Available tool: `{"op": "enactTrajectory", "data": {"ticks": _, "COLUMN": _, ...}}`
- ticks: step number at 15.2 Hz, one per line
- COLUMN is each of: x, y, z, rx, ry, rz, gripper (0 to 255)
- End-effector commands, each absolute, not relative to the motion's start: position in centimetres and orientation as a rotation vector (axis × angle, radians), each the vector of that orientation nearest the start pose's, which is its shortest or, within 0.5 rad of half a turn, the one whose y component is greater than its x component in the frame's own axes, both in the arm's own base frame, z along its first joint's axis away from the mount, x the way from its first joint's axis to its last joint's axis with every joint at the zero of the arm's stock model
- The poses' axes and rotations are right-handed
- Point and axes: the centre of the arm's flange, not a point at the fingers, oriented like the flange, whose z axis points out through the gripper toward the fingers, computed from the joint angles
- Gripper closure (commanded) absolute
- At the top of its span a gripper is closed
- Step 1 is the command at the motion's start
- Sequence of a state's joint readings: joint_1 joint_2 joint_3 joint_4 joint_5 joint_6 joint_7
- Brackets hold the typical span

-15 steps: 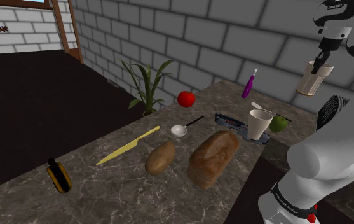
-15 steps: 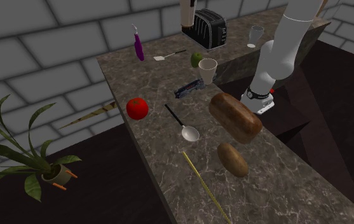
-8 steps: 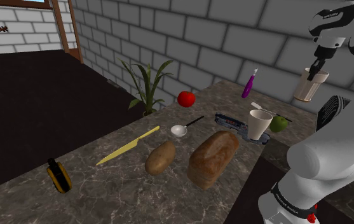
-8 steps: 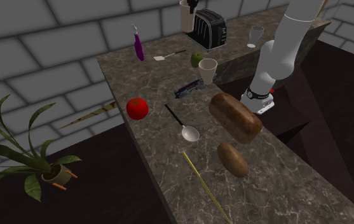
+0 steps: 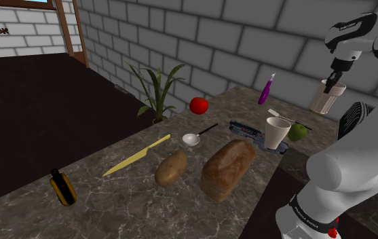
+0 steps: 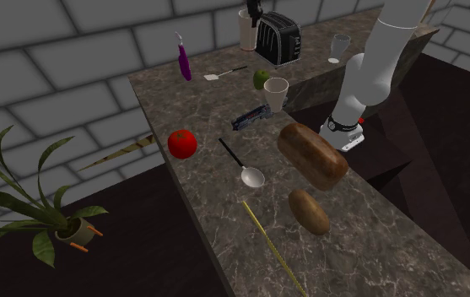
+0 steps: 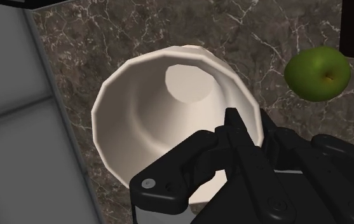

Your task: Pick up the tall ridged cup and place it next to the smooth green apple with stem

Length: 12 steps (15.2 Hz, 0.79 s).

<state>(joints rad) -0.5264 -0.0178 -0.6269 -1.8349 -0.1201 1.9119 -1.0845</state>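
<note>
Tool: our tool (image 5: 332, 81) is clenched on the cup (image 5: 322, 100) at its rim. As we read the wrist view, one finger is inside the mouth and one outside.
Cup: it is upright and low at the back of the worktop (image 5: 133, 204), close to the wall. We cannot tell whether its base touches. In the second exterior view it is at the apple's (image 6: 261, 78) 12 o'clock, near but not beside it.
Risk, grip: we hold only a short stretch of rim, so we judge that a quick swing could tilt the cup or let it slip.
Risk, release: letting go with the base off the worktop would drop the cup. It would likely topple and could roll into the apple.
Risk, placing: the apple is round and loose, so a nudge from cup or tool would set it rolling.
In the way: in that view the toaster (image 6: 277, 38) stands just beside the cup at its 3 o'clock, and a sideways move that way would strike it. A plain cup (image 6: 275, 91) takes the apple's 5 o'clock, just beside it.
Open side: the apple's 12 o'clock looks free to us. A white spatula (image 6: 224, 73) lies near at its 9 o'clock.
Further off: the purple bottle (image 6: 183, 59), tomato (image 6: 182, 143) and loaf (image 6: 311, 154) lie well apart from the apple.
</note>
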Motion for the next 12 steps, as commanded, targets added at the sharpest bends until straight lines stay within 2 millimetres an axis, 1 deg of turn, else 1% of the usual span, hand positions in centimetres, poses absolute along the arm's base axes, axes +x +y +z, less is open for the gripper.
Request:
{"op": "enactTrajectory", "data": {"ticks": 1, "x": 22.1, "y": -52.3, "z": 52.7, "rx": -3.269, "ry": 0.056, "rz": 0.087, "gripper": 255}}
{"op": "enactTrajectory", "data": {"ticks": 12, "x": 22.1, "y": -52.3, "z": 46.9, "rx": -3.269, "ry": 0.056, "rz": 0.087, "gripper": 255}}
